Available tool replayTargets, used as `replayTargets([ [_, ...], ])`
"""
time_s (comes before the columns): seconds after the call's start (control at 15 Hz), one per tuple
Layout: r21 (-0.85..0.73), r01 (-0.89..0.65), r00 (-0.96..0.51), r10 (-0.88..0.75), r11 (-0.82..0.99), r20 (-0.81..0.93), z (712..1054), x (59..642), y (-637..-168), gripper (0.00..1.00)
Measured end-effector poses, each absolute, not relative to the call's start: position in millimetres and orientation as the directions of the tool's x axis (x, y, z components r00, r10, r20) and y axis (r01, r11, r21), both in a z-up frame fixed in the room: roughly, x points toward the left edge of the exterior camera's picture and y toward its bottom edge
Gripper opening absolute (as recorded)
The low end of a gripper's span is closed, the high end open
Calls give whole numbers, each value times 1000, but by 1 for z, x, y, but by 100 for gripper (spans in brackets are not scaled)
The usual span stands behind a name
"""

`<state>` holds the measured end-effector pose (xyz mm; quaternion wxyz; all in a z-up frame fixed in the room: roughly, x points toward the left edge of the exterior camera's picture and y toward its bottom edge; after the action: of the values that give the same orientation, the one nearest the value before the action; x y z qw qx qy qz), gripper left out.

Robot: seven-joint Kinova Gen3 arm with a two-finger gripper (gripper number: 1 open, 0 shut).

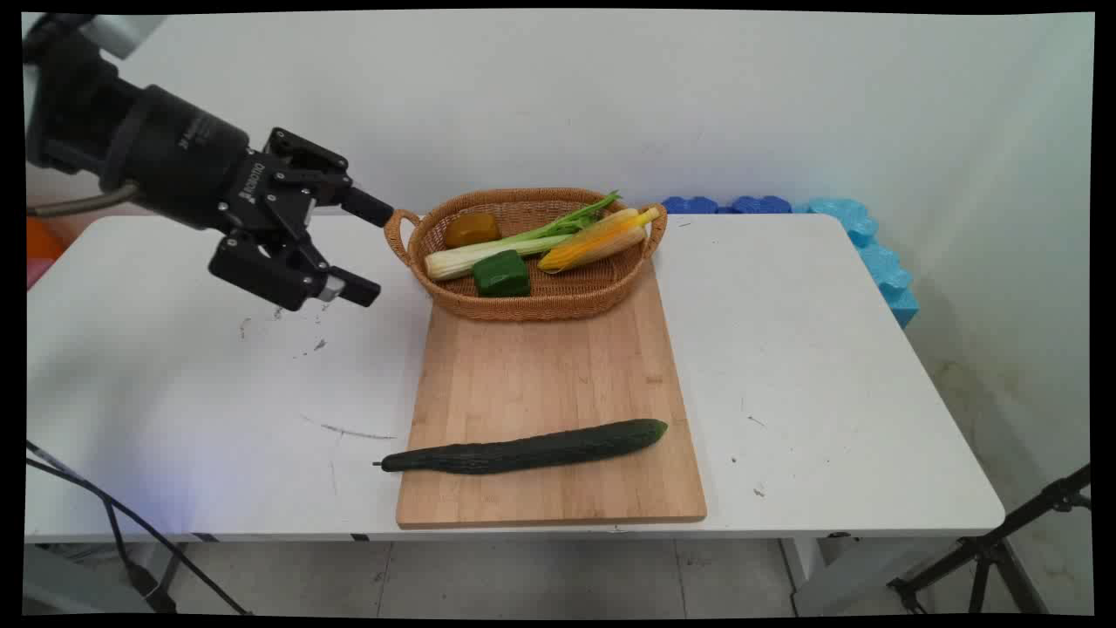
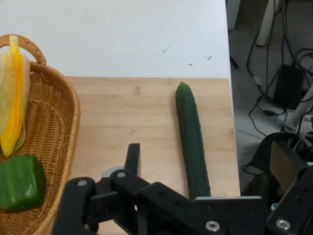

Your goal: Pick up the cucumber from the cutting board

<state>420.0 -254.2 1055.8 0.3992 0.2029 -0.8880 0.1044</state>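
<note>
One cucumber [image 1: 526, 449] lies across the near end of the board [image 1: 549, 366], well apart from the claw [image 1: 364, 249]; claw's wide open, holding nothing, up left of the basket [image 1: 532, 301] over the table [image 1: 819, 366]; no grasp begun, I'd say.

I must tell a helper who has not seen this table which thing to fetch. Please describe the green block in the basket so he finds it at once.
On the white table lies a wooden board, and a wicker basket stands on its far end. The green block lies at the basket's near side, in front of the celery and left of the corn. It alone is short, squarish and glossy dark green.
</note>
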Motion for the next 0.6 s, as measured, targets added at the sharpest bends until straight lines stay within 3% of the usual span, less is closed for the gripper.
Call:
replayTargets([
  [0.27,-19,-480,-612,-319,877,724,1049,398,-263,100],
  [0.6,-32,-490,-664,-349,871,662,1017,357,-282,100],
])
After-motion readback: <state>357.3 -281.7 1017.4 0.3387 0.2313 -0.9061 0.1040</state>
